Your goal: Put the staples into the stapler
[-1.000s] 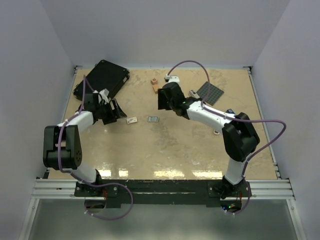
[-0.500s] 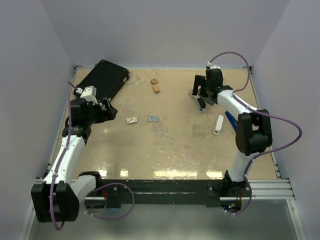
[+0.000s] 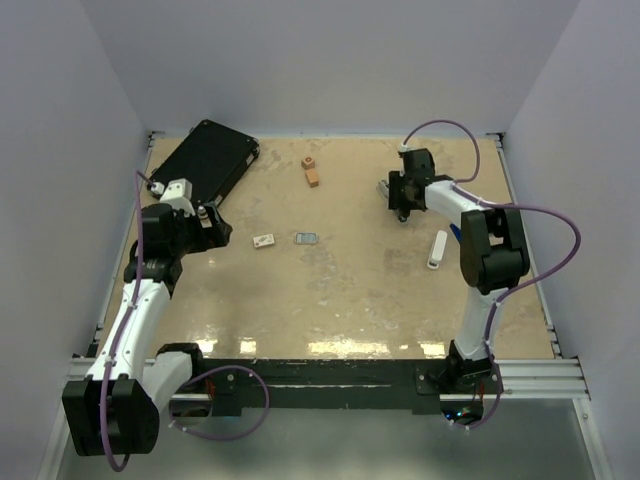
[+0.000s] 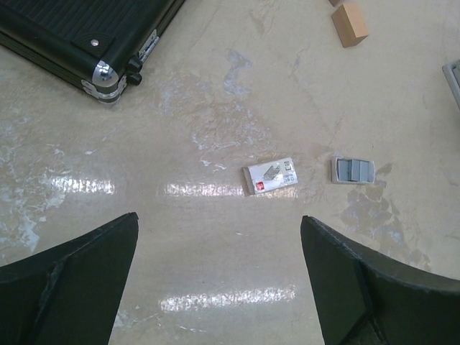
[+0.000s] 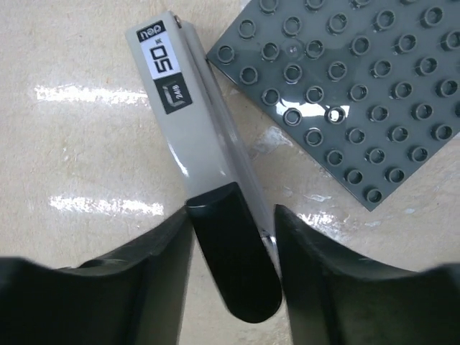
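Observation:
The stapler point(image 5: 194, 136), silver-grey with a black end, lies on the table beside a studded plate. My right gripper point(image 5: 232, 212) is shut on its black end, a finger pressing each side. In the top view the right gripper point(image 3: 400, 205) sits at the back right and hides the stapler. The staples point(image 4: 352, 170), a small flat grey block, lie at mid table point(image 3: 306, 238). My left gripper point(image 4: 219, 215) is open and empty, well short of them, at the left point(image 3: 212, 224).
A small white box with a red label point(image 4: 269, 176) lies left of the staples. A black case point(image 3: 205, 160) fills the back left corner. Wooden blocks point(image 3: 311, 172) sit at the back centre. A grey studded plate point(image 5: 359, 93) lies by the stapler. A white bar point(image 3: 438, 249) lies right.
The right arm swung from the middle to the back right, opened its jaws, then closed them round the stapler. The left arm drew back to the left and its jaws opened wide.

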